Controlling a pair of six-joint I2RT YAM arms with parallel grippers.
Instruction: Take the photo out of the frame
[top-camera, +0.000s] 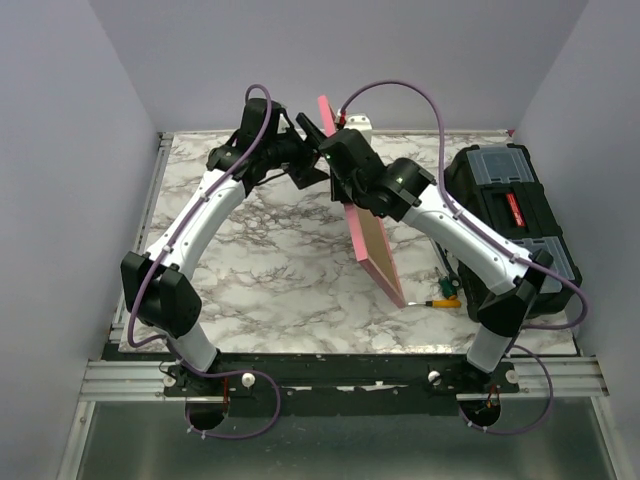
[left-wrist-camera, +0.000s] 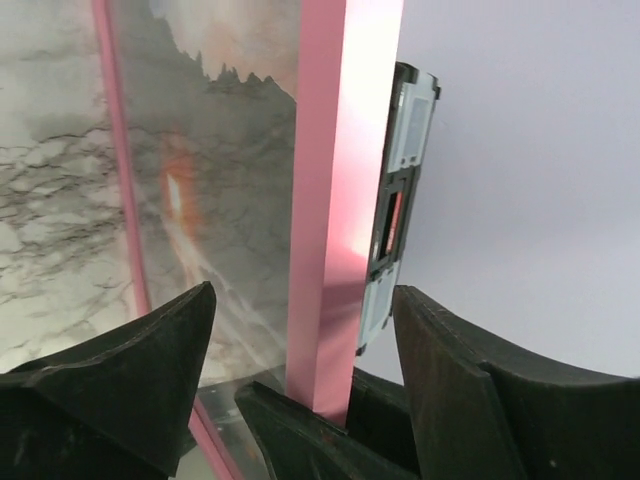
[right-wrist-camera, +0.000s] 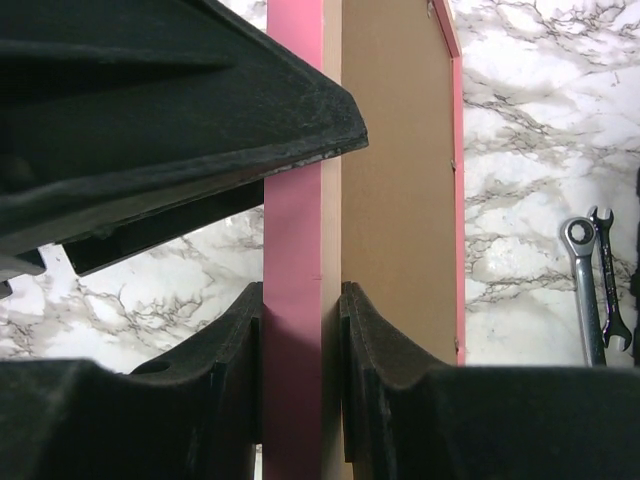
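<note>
Spreading two dark fingers (left-wrist-camera: 150, 360) across the bottom of the left wrist view, holding the left gripper (left-wrist-camera: 303, 295) open astride the pink edge of the frame (left-wrist-camera: 325, 180), with a gap on either side and neither pad touching it. Reaching with the left arm from the near left corner, over the marble table (top-camera: 270, 270), to the frame's far end. Carrying the photo (left-wrist-camera: 210, 190) inside the frame, behind the glass on the face turned leftward: dark rocks and an orange glow, with marble reflections over them. Standing the frame on edge above the middle of the table, running from far to near and leaning; not managing to tell whether its near corner is touching the marble. Turning the brown backing board (right-wrist-camera: 395, 180) to the right. Pinching the frame with the right gripper (right-wrist-camera: 302, 295), with one finger on the pink rim and the other on the board, clamped tight just beside the left gripper. Showing two wrenches (right-wrist-camera: 592, 290) lying flat on the marble right of the frame, near a black toolbox (top-camera: 510, 215) sitting at the table's right edge.
</note>
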